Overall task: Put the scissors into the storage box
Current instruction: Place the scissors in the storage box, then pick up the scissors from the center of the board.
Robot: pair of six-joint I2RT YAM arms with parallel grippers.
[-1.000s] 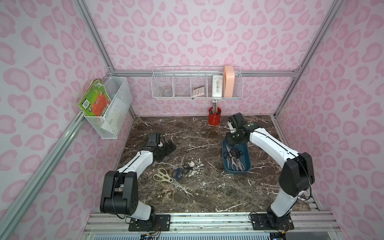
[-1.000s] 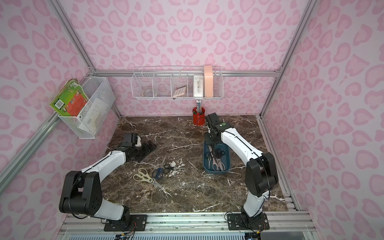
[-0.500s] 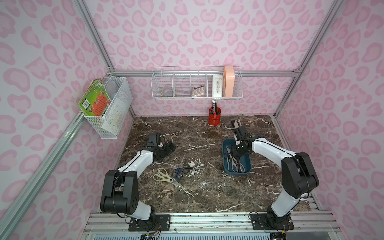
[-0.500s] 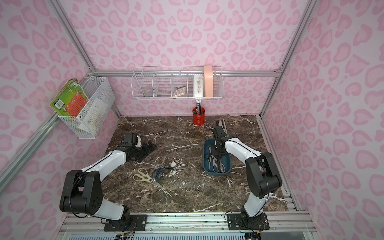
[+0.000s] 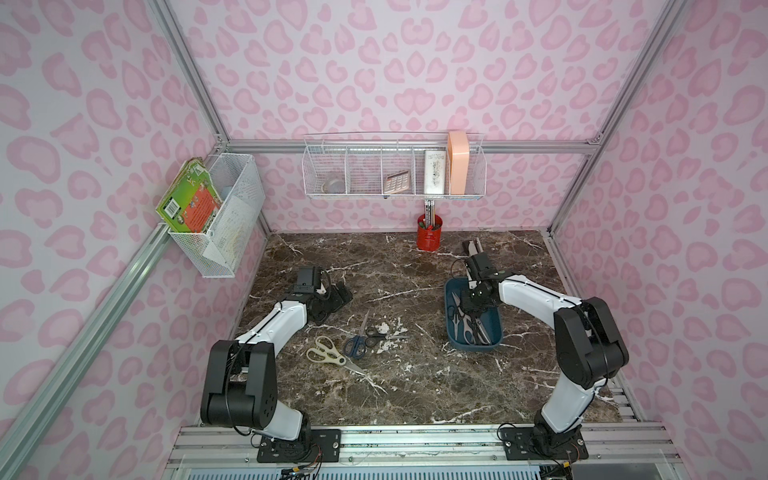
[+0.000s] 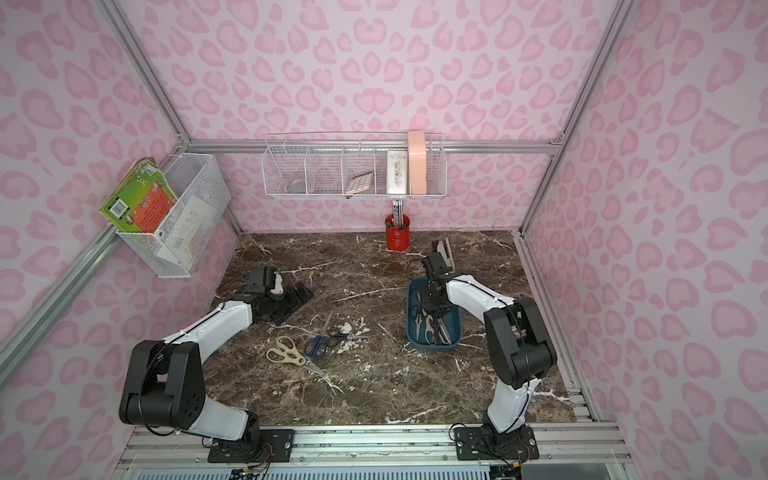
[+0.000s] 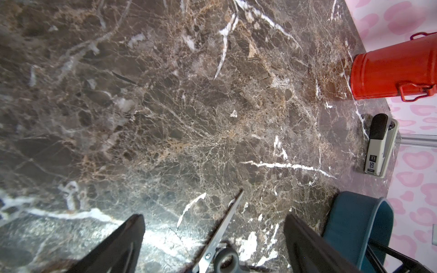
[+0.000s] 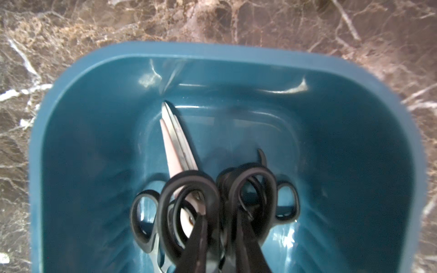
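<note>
In the last second the right tool point(image 5: 472, 308) has sunk from above the far rim into the storage box point(image 5: 497, 337), right of centre in both top views; whether it pinches anything I cannot tell. Inside: black-handled scissors point(image 8: 189, 201) and a pale pink pair point(image 8: 173, 146). Cream shears point(image 5: 326, 356) and a navy pair point(image 5: 355, 345) lie centre-left on the table point(image 5: 415, 386). Left tool point(image 7: 212, 217) spread.

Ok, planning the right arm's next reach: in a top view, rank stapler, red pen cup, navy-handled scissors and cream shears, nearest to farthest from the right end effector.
From the right end effector over the storage box:
1. Stapler, just behind.
2. Red pen cup, back wall.
3. Navy-handled scissors, mid-table.
4. Cream shears, farther left.
</note>
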